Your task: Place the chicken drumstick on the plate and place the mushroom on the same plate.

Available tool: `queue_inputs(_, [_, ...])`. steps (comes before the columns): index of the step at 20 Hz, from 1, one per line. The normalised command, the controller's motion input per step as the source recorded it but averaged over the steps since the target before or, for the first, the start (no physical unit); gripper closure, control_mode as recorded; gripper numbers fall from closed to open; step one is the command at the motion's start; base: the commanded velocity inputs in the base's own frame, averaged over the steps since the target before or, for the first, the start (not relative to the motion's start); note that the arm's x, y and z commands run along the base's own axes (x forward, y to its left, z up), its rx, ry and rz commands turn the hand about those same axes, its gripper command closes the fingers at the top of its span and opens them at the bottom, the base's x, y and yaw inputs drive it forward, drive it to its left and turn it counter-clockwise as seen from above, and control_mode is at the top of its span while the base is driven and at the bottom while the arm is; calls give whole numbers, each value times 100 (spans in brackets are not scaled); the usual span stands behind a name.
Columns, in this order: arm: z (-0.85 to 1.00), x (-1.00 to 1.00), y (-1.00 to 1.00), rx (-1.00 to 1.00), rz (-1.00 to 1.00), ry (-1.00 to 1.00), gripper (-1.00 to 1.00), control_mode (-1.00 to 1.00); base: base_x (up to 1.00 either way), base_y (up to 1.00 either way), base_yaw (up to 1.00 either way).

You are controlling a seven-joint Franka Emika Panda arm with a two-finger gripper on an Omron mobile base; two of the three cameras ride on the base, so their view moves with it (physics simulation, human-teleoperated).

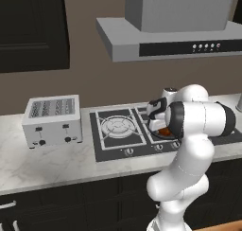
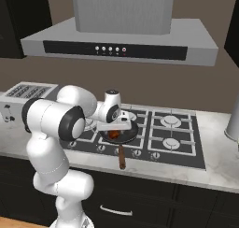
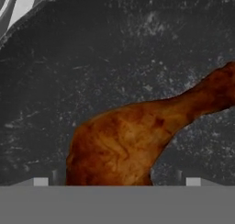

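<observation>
On the grey marble worktop [image 2: 219,175] sits a black gas hob, then a dark frying pan [image 2: 122,134], where the glossy reddish-brown chicken drumstick [image 3: 137,136] lies. The jaws gape fully open, empty, straddling its meaty end (likely greasy, firm); grip there.

My gripper [image 2: 114,130] hangs wide open at frame centre in the right base view, directly over the frying pan [image 2: 126,134]. Chicken drumstick [image 3: 137,136] lies in the pan, at lower centre of the hand view, meaty end at the bottom, thin end running to the right edge; my tips straddle the meaty end. Pan sits on the stove [image 2: 161,133], on its near-middle burner, handle [image 2: 122,158] pointing toward the frame bottom over the knobs. Toaster [image 1: 52,119] stands on the counter [image 1: 42,166] left of the stove in the left base view. Range hood [image 2: 121,42] hangs above the stove, upper frame.
</observation>
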Motion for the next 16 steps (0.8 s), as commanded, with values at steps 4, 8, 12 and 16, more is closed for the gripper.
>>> queue_inputs(4, [0, 0, 0, 0, 0, 0, 100, -100, 0, 0, 0])
queue_inputs(8, [0, 0, 0, 0, 0, 0, 100, -100, 0, 0, 0])
queue_inputs(12, [0, 0, 0, 0, 0, 0, 100, -100, 0, 0, 0])
queue_inputs(16, [22, -4, 0, 0, 0, 0, 100, -100, 0, 0, 0])
